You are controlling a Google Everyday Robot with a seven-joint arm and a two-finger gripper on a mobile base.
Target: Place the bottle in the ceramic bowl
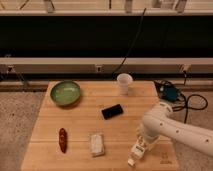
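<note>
Grasp step: my gripper (pixel 142 145) is down on the bottle (pixel 135 155) lying at the near right of the desk (pixel 85 117), grip state I can't tell; next I need a firm hold, then a lift and carry far left to the green ceramic bowl (pixel 65 93).

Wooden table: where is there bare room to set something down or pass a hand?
Bare table: the back strip between the ceramic bowl and paper cup, and the middle bordered by bowl, black phone, red object and pale block. Crowded: front right, where the arm reaches in and its claw is at the bottle.
</note>
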